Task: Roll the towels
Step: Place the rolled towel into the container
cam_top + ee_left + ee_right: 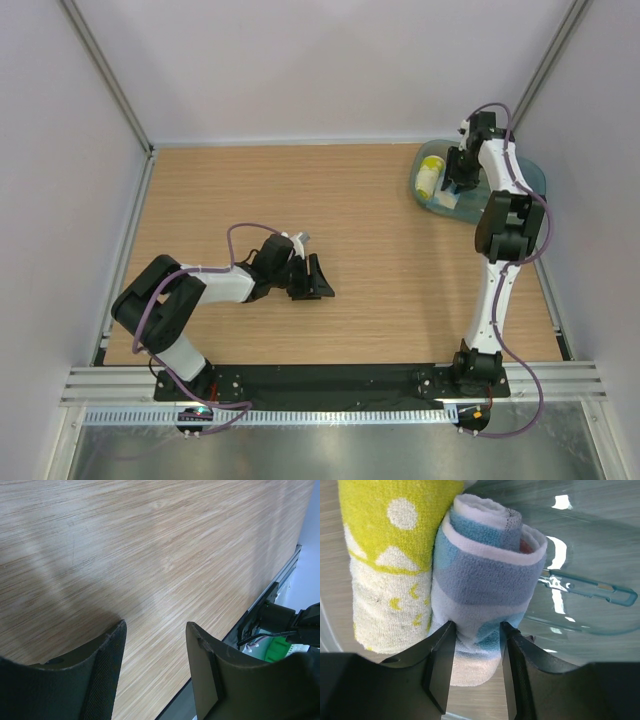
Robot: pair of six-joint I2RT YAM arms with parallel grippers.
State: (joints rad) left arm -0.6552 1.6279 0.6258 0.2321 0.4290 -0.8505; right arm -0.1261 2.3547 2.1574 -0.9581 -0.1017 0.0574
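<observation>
- Wood-grain surface [380, 250], pale walls on three sides. A metal rail [330, 380] runs along the near edge, where both arm bases are bolted.
- Left arm [200, 290]: folded low, left of centre. The elbow is back toward the left edge and the wrist reaches toward the middle of the surface.
- Left jaws: apart, nothing held. The left wrist view shows two dark fingers [107, 675] with only wood grain in the gap and beyond them.
- Tray [535, 180]: translucent teal, at the far right corner of the surface, close to the right wall. Both towels are inside it.
- Yellow towel [429, 177]: rolled, lying at the left end of the tray. The right wrist view shows a yellow band with white shapes, and the rest is whitish with small yellow marks.
- Blue towel [485, 575]: rolled, just beside the yellow towel with their sides touching. The far end shows a spiral of white and blue with a spot of orange-red inside.
- Right arm [497, 230]: rises from its base at near right and reaches over the tray, with the wrist pointing down into it.
- Right jaws: opening around the blue towel, one finger [440, 665] at each side of the roll at its near end. The yellow towel sits outside the jaws, next to the finger on the left in the right wrist view.
</observation>
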